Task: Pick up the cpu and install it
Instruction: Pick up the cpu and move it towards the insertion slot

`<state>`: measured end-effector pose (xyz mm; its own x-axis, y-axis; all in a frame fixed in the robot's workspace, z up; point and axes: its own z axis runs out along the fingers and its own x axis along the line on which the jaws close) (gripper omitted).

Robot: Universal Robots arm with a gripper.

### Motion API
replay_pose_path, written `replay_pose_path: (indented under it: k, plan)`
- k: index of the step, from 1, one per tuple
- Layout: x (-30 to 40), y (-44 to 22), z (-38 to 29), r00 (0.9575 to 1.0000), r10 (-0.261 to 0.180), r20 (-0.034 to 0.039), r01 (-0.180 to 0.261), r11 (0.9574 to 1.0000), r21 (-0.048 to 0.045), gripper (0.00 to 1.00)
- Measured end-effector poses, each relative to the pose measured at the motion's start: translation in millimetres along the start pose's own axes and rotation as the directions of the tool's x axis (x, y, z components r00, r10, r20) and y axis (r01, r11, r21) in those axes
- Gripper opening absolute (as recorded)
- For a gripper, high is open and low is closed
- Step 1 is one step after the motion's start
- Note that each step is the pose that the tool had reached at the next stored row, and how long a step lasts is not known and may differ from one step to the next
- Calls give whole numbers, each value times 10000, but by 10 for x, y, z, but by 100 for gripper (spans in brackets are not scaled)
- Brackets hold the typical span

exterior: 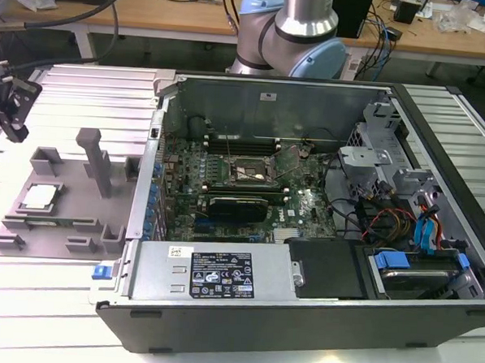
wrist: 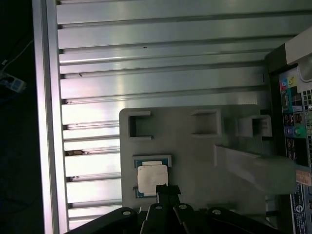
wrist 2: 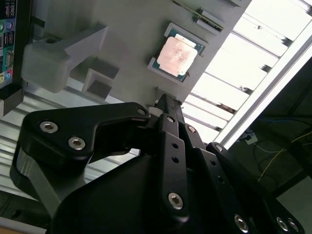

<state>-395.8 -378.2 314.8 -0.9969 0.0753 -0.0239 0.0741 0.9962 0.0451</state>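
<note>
The cpu (exterior: 40, 197) lies flat, metal plate up, in a shallow square seat of the grey holder (exterior: 71, 201), at the exterior view's left, lower half of the frame. Both wrist views look down on it in that seat (wrist 2: 177, 56) (wrist: 152, 176), with nothing on top of it.

The gripper (exterior: 16, 129) hangs above the holder, near the left edge of the exterior view and clearly apart from the chip. In both wrist views its fingers are pressed together and hold nothing, and their tips (wrist 2: 163, 100) (wrist: 168, 187) point toward the chip's edge.

To the holder's right stands the open computer case (exterior: 302, 290), with the socket (exterior: 247, 172) on its board near the middle of the frame.

I judge the work is at the approach for the pick-up, and no grasp is made. A grasp here calls for the fingers to spread wider than the chip, be centred over it, and close on its thin edges.
</note>
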Motion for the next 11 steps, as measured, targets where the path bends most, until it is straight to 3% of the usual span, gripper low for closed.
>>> replay_pose_path:
  k: [11]
  plan:
    - [61,-7,61,10000,0,3,0,10000,-1,11]
